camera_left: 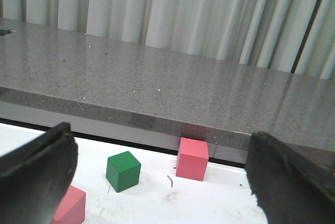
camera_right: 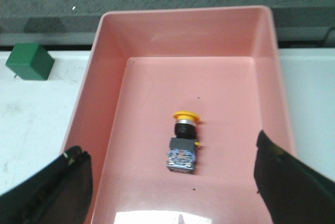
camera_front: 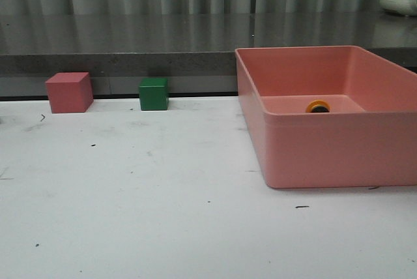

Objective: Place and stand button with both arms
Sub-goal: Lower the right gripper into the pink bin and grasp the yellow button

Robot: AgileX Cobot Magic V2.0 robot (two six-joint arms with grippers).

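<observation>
- A pink cube (camera_front: 68, 92) sits at the far left edge of the white surface (camera_front: 143, 188), hard against the grey ledge (camera_front: 117, 44) that runs along the back.
- A green cube (camera_front: 154, 94), slightly smaller, stands just beside it to the right along the same far edge, apart from the pink one.
- In the left wrist view, the left gripper (camera_left: 157, 182) hangs above the surface with its jaws spread wide and nothing between them; its dark fingers (camera_left: 36, 171) frame a green cube (camera_left: 123, 170) and a pink cube (camera_left: 192, 158) near the ledge, while a second pink block (camera_left: 70, 205) shows at the frame's lower corner.
- A large pink bin (camera_front: 326, 155) fills the right half of the surface, its back wall reaching toward the far edge and its right side running out of the front view.
- The button (camera_front: 318, 106) lies inside the bin, on its floor; from the front its yellow-orange cap and a bit of its black body show above the near wall.
- Seen from the right wrist, the button (camera_right: 183, 145) rests on its side near the middle of the bin's floor (camera_right: 225, 93), cap pointing toward the bin's far wall, black body and bluish clear base toward the camera, touching no wall.
- The right gripper (camera_right: 172, 192) hovers over the bin's near end, jaws wide open and holding nothing, its fingers (camera_right: 290, 182) on either side of the button and clear of it.
</observation>
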